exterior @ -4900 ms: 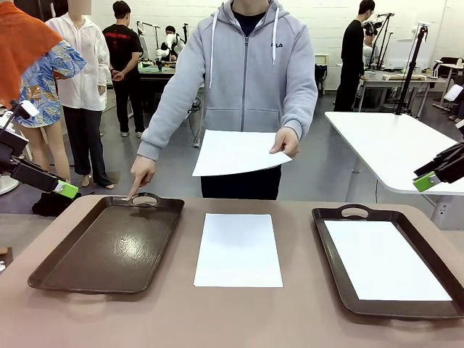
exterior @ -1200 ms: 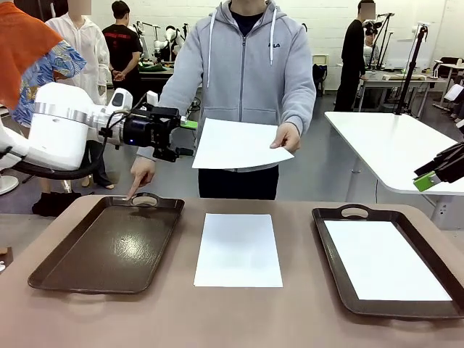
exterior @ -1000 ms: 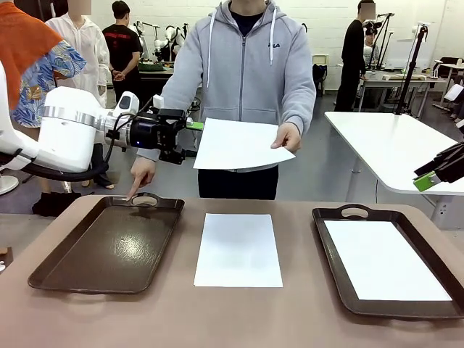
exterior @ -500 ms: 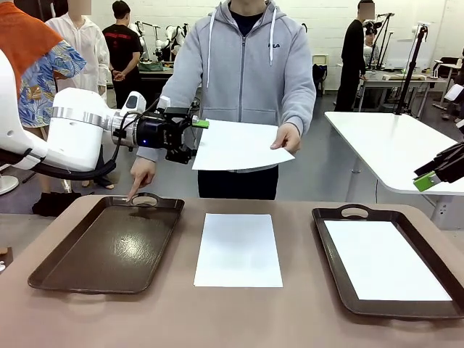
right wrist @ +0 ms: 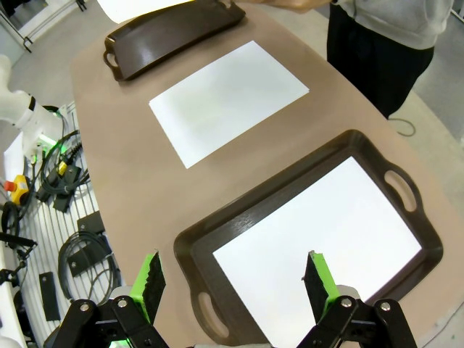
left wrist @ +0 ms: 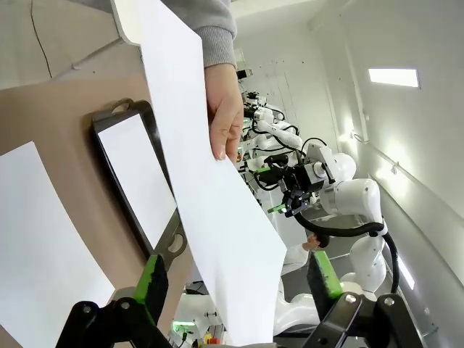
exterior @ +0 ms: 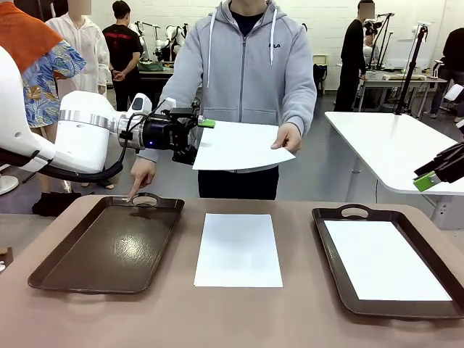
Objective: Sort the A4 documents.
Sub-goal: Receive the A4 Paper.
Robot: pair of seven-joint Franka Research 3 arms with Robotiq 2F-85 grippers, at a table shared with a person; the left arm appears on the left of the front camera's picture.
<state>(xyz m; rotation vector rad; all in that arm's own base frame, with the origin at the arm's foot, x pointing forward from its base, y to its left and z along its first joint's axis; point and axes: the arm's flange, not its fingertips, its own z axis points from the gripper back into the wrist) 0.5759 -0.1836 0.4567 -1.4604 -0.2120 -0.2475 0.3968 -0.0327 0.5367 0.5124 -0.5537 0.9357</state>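
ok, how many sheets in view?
3: held sheet in the person's hand; middle sheet on the table; tray sheet in the right tray. Stacked ones could hide beneath.

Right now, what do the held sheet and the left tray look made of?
Held sheet: thin matte white paper, likely; hairline edge, no glare. Left tray: dark brown glossy plastic, probably; light reflects off its bed, moulded handle cutout.
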